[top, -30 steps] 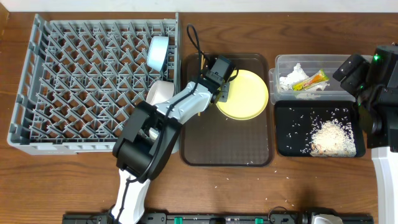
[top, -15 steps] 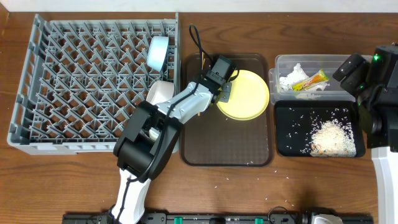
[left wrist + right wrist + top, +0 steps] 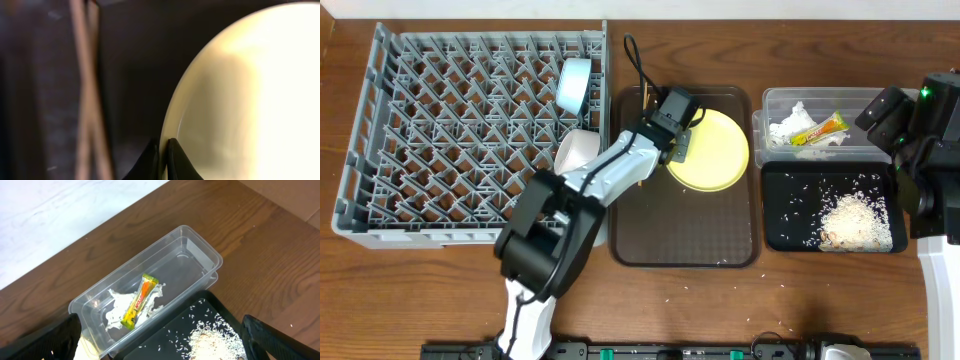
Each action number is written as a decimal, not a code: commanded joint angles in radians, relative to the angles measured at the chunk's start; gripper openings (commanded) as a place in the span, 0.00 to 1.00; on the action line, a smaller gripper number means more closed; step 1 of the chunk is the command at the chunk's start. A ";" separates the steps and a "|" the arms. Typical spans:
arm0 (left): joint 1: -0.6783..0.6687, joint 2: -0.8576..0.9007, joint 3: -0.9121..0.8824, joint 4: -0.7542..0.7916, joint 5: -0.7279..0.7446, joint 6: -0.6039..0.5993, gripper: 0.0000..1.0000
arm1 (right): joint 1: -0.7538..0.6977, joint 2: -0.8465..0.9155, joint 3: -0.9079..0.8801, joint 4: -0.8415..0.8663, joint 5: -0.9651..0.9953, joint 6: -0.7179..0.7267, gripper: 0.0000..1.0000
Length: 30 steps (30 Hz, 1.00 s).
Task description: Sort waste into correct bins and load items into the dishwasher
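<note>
The round yellow plate [image 3: 715, 150] lies on the brown serving tray [image 3: 685, 235]. My left gripper [image 3: 677, 146] is shut on its left rim; the left wrist view shows both black fingertips [image 3: 172, 152] pinching the plate's [image 3: 250, 90] edge. Beside them lie the wooden chopsticks [image 3: 85, 100]. My right gripper [image 3: 165, 340] hangs open above the bins with nothing between its fingers. The clear tub [image 3: 200, 255] holds the yellow-orange wrapper [image 3: 139, 301] and white tissue [image 3: 117, 310]. Loose rice [image 3: 850, 220] lies in the black tray [image 3: 790, 225].
The grey dishwasher rack [image 3: 355, 150] fills the left side, with a light blue bowl [image 3: 574, 83] standing at its right edge and a white bowl [image 3: 578, 152] below it. Stray rice grains dot the wooden table near the front edge.
My left gripper's jaws closed onto the plate's rim. The left arm's elbow shifted slightly left. The right arm has not moved.
</note>
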 commanded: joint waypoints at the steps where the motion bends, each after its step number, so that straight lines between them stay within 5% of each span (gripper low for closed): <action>1: 0.002 -0.098 -0.003 -0.026 -0.102 0.036 0.07 | -0.004 0.003 -0.003 -0.001 0.006 0.015 0.99; 13: 0.001 -0.238 -0.003 -0.060 -0.167 0.059 0.08 | -0.004 0.003 -0.003 -0.001 0.006 0.015 0.99; 19: 0.000 -0.177 -0.030 -0.093 0.056 -0.130 0.27 | -0.004 0.003 -0.003 -0.002 0.006 0.014 0.99; 25: 0.001 -0.062 -0.033 -0.077 0.056 -0.210 0.28 | -0.004 0.003 -0.003 -0.001 0.006 0.015 0.99; 30: 0.003 0.010 -0.033 -0.035 0.053 -0.210 0.42 | -0.004 0.003 -0.003 -0.001 0.006 0.015 0.99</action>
